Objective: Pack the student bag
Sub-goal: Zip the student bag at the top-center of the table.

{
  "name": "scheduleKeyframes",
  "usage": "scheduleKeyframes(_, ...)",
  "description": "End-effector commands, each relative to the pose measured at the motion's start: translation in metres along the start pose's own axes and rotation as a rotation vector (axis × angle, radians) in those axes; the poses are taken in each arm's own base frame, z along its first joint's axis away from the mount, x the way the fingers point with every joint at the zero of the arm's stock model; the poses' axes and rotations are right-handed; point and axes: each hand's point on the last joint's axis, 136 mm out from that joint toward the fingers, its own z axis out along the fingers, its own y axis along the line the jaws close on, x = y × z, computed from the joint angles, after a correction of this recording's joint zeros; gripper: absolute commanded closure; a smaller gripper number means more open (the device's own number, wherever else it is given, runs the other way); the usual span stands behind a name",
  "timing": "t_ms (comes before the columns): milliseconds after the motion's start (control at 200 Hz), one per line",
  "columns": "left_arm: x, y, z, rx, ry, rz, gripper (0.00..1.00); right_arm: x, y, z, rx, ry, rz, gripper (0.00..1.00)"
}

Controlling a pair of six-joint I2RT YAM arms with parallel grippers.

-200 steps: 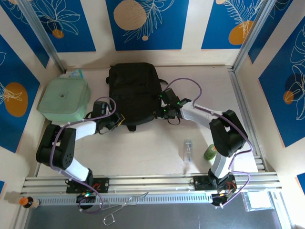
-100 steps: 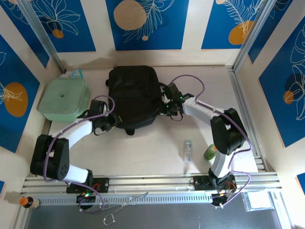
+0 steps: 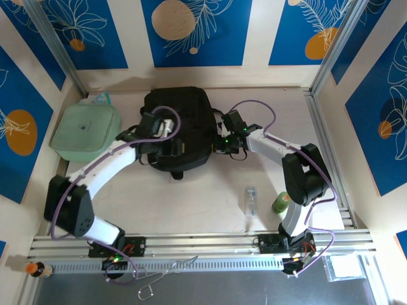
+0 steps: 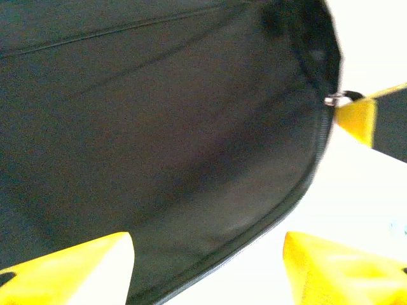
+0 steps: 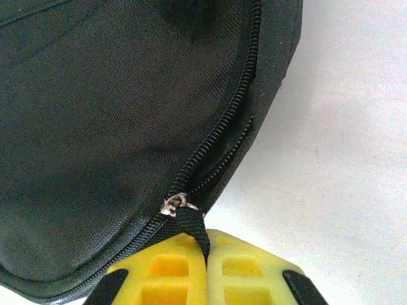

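right gripper (image 5: 206, 257) clamped on zip pull (image 5: 193, 223); student bag (image 5: 95, 127) zip track runs ahead-right of jaws. left gripper (image 4: 210, 270) jaws apart, over bag fabric.

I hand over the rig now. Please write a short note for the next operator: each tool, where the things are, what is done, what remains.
Left tool: open, holding nothing, over the large black fabric backpack.
Right tool: shut on the black zip pull strap at the backpack's right edge.
Pale green square lidded container sits left of the backpack; small clear bottle and green bottle are near the right arm's base.
Done: zip pull grasped. To do: open the zip, load the items.
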Motion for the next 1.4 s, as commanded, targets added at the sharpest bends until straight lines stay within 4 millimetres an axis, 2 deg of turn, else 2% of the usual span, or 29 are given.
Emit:
scheduleKeyframes(0,0.003,-0.029,0.029,0.033,0.066,0.177,0.37,-0.003,0.008,-0.011,-0.064,-0.014,0.012,1.00)
scheduleKeyframes(120,-0.001,-0.049,0.056,0.051,0.084,0.272,0.36,-0.003,0.008,-0.011,-0.080,-0.012,0.025,1.00)
scheduleKeyframes(265,0.006,-0.049,0.082,0.019,0.151,0.326,0.39,-0.003,0.005,-0.011,-0.095,-0.007,0.038,1.00)
scheduleKeyframes(385,0.026,-0.043,0.095,0.010,0.228,0.344,0.58,-0.005,-0.002,-0.010,-0.093,-0.006,0.058,1.00)
scheduleKeyframes(535,0.051,-0.035,0.098,0.023,0.279,0.334,0.75,-0.016,-0.022,-0.005,-0.033,-0.011,0.113,1.00)
scheduleKeyframes(615,0.065,-0.033,0.096,0.038,0.298,0.326,0.79,-0.028,-0.031,-0.002,0.007,-0.022,0.133,1.00)
scheduleKeyframes(885,0.098,-0.029,0.095,0.067,0.347,0.286,0.82,-0.083,-0.052,0.004,0.181,-0.084,0.175,1.00)
scheduleKeyframes(970,0.104,-0.029,0.092,0.073,0.351,0.281,0.82,-0.092,-0.062,0.003,0.248,-0.094,0.206,1.00)
scheduleKeyframes(1020,0.106,-0.032,0.091,0.089,0.350,0.279,0.83,-0.095,-0.062,0.002,0.253,-0.099,0.211,1.00)
scheduleKeyframes(1105,0.113,-0.037,0.087,0.112,0.358,0.273,0.83,-0.090,-0.053,0.002,0.218,-0.088,0.196,1.00)
scheduleKeyframes(1180,0.121,-0.042,0.084,0.133,0.368,0.270,0.83,-0.078,-0.039,0.001,0.164,-0.063,0.161,1.00)
scheduleKeyframes(1285,0.135,-0.048,0.077,0.147,0.382,0.265,0.83,-0.051,-0.024,-0.007,0.100,-0.012,0.126,1.00)
scheduleKeyframes(1395,0.153,-0.054,0.071,0.155,0.398,0.251,0.83,-0.018,-0.018,-0.022,0.048,0.020,0.109,1.00)
